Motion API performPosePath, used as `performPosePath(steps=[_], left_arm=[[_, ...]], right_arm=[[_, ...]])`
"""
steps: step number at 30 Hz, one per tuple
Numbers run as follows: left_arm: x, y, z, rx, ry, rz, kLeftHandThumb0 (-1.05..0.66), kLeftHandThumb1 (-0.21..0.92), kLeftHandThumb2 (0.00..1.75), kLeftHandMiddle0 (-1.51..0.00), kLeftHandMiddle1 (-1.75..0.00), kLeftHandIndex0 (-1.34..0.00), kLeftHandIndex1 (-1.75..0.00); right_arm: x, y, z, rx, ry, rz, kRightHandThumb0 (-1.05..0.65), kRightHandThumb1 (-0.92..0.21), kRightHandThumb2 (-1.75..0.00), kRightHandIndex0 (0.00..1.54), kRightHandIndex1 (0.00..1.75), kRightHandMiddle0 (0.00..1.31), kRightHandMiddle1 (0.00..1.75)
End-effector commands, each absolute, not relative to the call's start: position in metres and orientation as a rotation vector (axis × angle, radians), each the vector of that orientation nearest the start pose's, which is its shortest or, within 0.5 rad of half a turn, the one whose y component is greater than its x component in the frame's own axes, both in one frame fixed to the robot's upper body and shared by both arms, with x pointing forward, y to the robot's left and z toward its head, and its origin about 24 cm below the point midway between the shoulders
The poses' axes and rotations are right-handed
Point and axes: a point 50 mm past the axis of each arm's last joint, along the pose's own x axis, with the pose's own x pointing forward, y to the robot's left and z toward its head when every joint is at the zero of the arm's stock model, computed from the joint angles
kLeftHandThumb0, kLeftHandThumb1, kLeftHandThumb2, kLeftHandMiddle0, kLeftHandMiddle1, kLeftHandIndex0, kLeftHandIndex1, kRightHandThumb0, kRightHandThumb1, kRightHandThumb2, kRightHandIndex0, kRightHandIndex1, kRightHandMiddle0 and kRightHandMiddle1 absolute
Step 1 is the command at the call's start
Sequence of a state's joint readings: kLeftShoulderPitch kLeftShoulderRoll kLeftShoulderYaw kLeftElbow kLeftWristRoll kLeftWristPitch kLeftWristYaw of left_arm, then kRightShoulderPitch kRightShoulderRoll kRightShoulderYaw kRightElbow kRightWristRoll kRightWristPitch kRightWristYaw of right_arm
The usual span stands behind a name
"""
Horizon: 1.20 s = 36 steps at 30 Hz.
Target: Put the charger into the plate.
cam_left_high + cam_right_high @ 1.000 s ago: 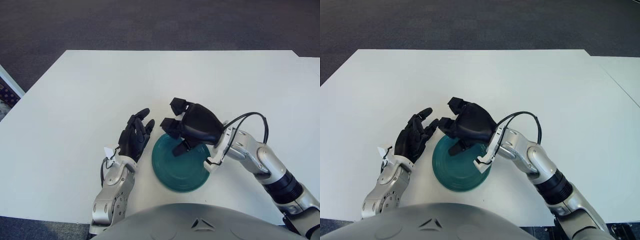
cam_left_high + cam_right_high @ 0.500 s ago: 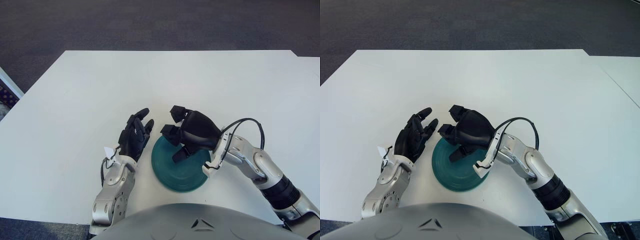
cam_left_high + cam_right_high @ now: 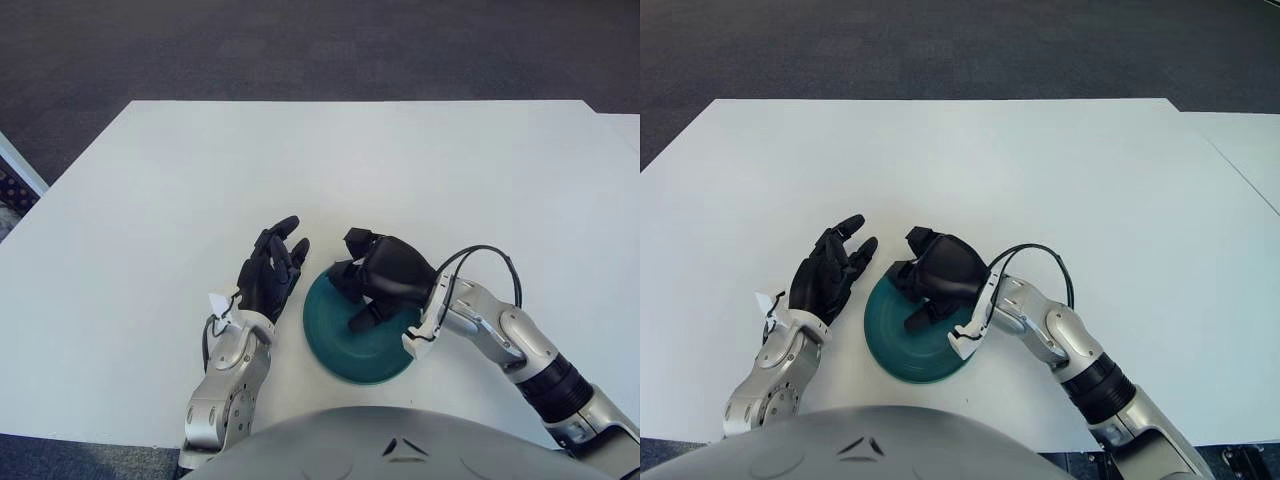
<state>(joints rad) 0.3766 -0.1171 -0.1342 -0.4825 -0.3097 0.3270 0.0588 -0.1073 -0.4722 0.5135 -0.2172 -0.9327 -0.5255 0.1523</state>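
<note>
Left eye view: the right hand (image 3: 378,280) hangs over the teal plate (image 3: 345,350), fingers curled; whether they grip anything I cannot tell. No charger shows. The left hand (image 3: 270,270) is held open above the table just left of the plate.

Right eye view: more bare plate rim (image 3: 880,335) shows between the hands on the white table (image 3: 1040,170).

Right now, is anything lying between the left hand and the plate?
No. In the left eye view only a bare strip of white table separates the left hand from the green plate.
</note>
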Motion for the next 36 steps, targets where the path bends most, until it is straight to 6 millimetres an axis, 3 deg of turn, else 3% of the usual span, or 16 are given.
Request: performPosePath(steps=[1, 9, 14, 23, 27, 29, 33, 34, 35, 36], left_arm=[[0.185, 0.116, 0.054, -0.448, 0.175, -0.021, -0.92, 0.92, 0.90, -0.55, -0.01, -0.30, -0.87], [0.186, 0.116, 0.055, -0.447, 0.172, -0.029, -0.91, 0.92, 0.89, -0.55, -0.01, -0.31, -0.87], [0.186, 0.116, 0.055, -0.451, 0.172, -0.028, -0.90, 0.92, 0.90, -0.56, -0.01, -0.32, -0.87], [0.186, 0.115, 0.055, -0.453, 0.180, -0.036, -0.87, 0.92, 0.92, -0.52, 0.00, -0.28, -0.83], [0.186, 0.115, 0.054, -0.453, 0.181, -0.042, -0.87, 0.92, 0.92, -0.53, -0.01, -0.26, -0.82], [0.186, 0.114, 0.054, -0.453, 0.181, -0.048, -0.88, 0.92, 0.91, -0.54, -0.01, -0.25, -0.81], [0.186, 0.114, 0.054, -0.455, 0.181, -0.050, -0.87, 0.92, 0.92, -0.56, -0.02, -0.26, -0.81], [0.186, 0.114, 0.054, -0.455, 0.182, -0.048, -0.87, 0.92, 0.92, -0.56, -0.02, -0.25, -0.81], [0.186, 0.114, 0.054, -0.455, 0.182, -0.048, -0.87, 0.92, 0.92, -0.56, -0.02, -0.25, -0.81], [0.186, 0.114, 0.054, -0.455, 0.183, -0.047, -0.87, 0.92, 0.92, -0.56, -0.02, -0.25, -0.81]], right_arm=[[0.199, -0.064, 0.077, -1.299, -0.785, 0.960, -0.48, -0.81, -0.77, 1.30, 1.75, 1.01, 1.75], [0.195, -0.062, 0.072, -1.272, -0.783, 0.989, -0.48, -0.83, -0.74, 1.26, 1.75, 0.94, 1.75], [0.192, -0.060, 0.066, -1.279, -0.750, 1.012, -0.47, -0.90, -0.64, 1.18, 1.75, 0.86, 1.75], [0.193, -0.058, 0.060, -1.320, -0.765, 1.010, -0.63, -0.92, -0.69, 0.64, 1.75, 0.35, 1.75], [0.194, -0.059, 0.058, -1.340, -0.751, 1.032, -0.70, -0.92, -0.75, 0.47, 1.75, 0.21, 1.70], [0.195, -0.059, 0.057, -1.355, -0.739, 1.052, -0.77, -0.92, -0.83, 0.30, 1.63, 0.12, 1.52], [0.198, -0.058, 0.060, -1.384, -0.723, 1.081, -0.85, -0.92, -0.92, 0.19, 1.30, 0.03, 1.24], [0.199, -0.058, 0.062, -1.389, -0.722, 1.086, -0.87, -0.92, -0.94, 0.20, 1.11, 0.02, 1.15], [0.199, -0.059, 0.063, -1.393, -0.721, 1.089, -0.89, -0.92, -0.96, 0.22, 0.82, 0.01, 0.95], [0.200, -0.059, 0.064, -1.395, -0.721, 1.092, -0.90, -0.92, -0.97, 0.24, 0.69, 0.01, 0.88]])
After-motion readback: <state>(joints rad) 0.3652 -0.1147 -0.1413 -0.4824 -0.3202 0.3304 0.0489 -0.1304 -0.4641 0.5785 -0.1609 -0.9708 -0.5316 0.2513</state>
